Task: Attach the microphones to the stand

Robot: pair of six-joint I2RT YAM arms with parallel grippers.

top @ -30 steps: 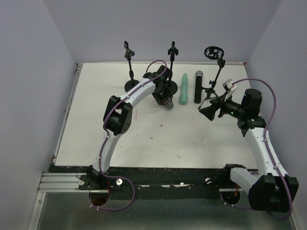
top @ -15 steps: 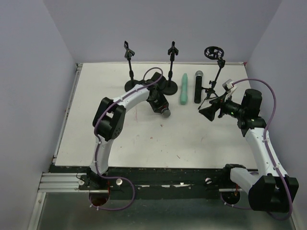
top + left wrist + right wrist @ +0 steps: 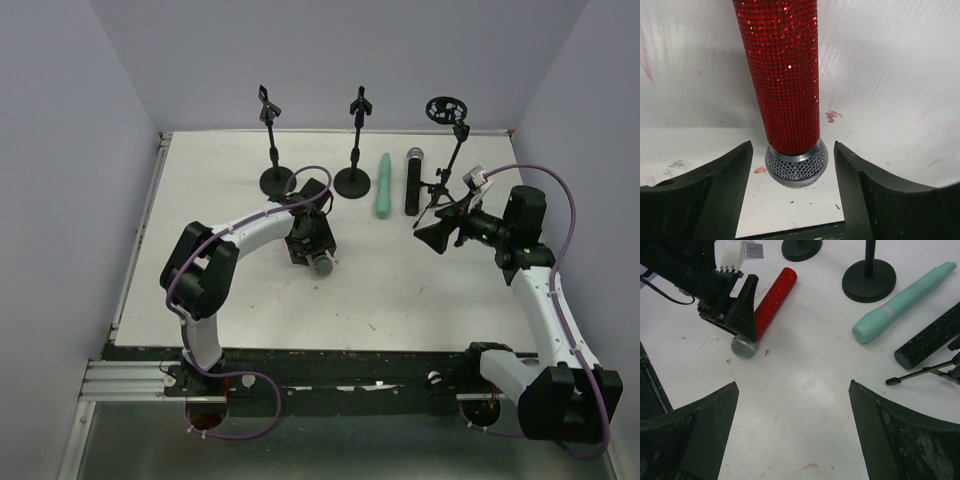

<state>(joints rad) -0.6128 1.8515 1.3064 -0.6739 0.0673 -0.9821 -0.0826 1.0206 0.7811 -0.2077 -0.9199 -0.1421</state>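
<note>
Left gripper [image 3: 792, 145]: sitting with fingers [image 3: 722, 192] apart on both sides of the red microphone [image 3: 785, 75], near the table's [image 3: 400, 290] middle. Right gripper [image 3: 792, 384]: hanging spread wide by the right edge.

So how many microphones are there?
3. A red one lies inside the open left gripper; a green one and a black one lie side by side right of the middle stand.

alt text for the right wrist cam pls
A red microphone lies on the white table, the left pincer straddling its mesh head. Right of it lie a mint-green microphone and a black microphone, with two round stand bases at the top. The open right pincer frames the bottom corners.
</note>
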